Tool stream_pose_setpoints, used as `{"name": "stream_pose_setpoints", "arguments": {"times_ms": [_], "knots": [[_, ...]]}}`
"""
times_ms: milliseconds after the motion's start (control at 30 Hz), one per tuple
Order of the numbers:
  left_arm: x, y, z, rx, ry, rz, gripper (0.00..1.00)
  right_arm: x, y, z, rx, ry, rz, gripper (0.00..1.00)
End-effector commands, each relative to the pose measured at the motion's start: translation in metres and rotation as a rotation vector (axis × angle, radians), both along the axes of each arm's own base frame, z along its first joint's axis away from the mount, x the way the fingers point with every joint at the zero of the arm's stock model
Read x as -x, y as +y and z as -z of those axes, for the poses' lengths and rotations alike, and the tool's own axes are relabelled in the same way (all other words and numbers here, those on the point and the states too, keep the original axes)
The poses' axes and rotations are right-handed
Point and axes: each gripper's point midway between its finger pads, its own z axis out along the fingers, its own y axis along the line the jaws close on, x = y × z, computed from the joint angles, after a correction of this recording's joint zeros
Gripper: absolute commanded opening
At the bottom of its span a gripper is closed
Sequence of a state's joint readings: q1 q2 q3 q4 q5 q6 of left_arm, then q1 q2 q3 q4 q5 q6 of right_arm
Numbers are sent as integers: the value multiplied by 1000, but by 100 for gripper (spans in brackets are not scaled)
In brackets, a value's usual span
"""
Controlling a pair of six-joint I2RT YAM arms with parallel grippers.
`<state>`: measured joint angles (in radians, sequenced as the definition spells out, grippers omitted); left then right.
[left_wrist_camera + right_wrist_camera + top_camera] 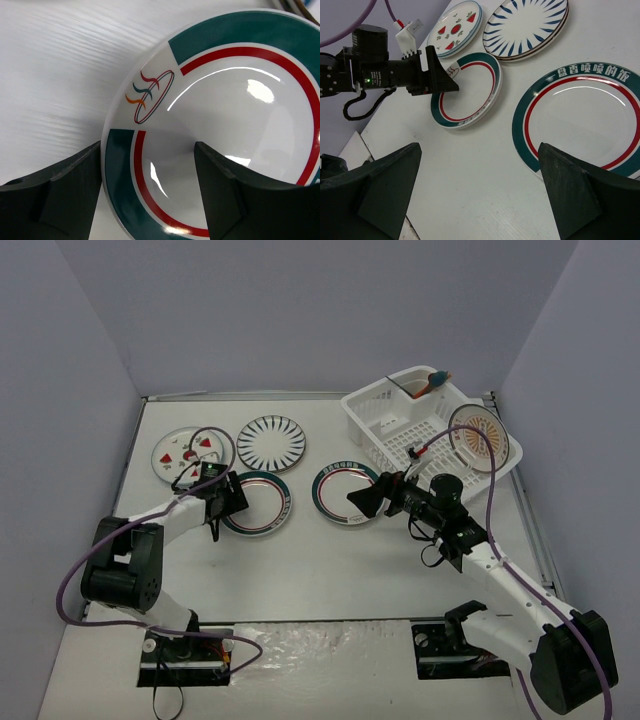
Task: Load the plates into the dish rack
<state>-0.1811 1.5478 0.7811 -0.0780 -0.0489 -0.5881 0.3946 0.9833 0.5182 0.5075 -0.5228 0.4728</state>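
Note:
My left gripper [228,502] sits low at the left rim of a green-and-red rimmed plate [258,503]. Its open jaws straddle that rim in the left wrist view [147,147], over the plate [225,100]. A second green-and-red plate [345,490] lies mid-table. My right gripper [362,502] hovers open and empty at that plate's near right edge [580,125]. The black striped plate [271,443] and the strawberry plate [185,453] lie flat at the back left. The orange sunburst plate [478,437] stands in the white dish rack [385,425].
The rack stands at the back right, with a utensil cup [425,385] in its far corner holding a blue-and-orange item. Grey walls close in the table on the left, back and right. Purple cables loop over both arms.

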Motion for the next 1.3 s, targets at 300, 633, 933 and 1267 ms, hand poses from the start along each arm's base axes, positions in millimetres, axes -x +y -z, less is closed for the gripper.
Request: {"name": "stream_pose_setpoints", "arguments": {"times_ms": [300, 633, 933, 1267], "knots": [[26, -50, -7, 59, 89, 108, 66, -5, 1, -31, 18, -95, 11, 100], [25, -42, -16, -2, 127, 111, 54, 3, -3, -28, 27, -92, 26, 100], [25, -44, -23, 3, 135, 112, 26, 6, -4, -28, 31, -92, 27, 100], [28, -39, -41, -17, 135, 109, 7, 6, -6, -21, 66, -82, 34, 100]]}}
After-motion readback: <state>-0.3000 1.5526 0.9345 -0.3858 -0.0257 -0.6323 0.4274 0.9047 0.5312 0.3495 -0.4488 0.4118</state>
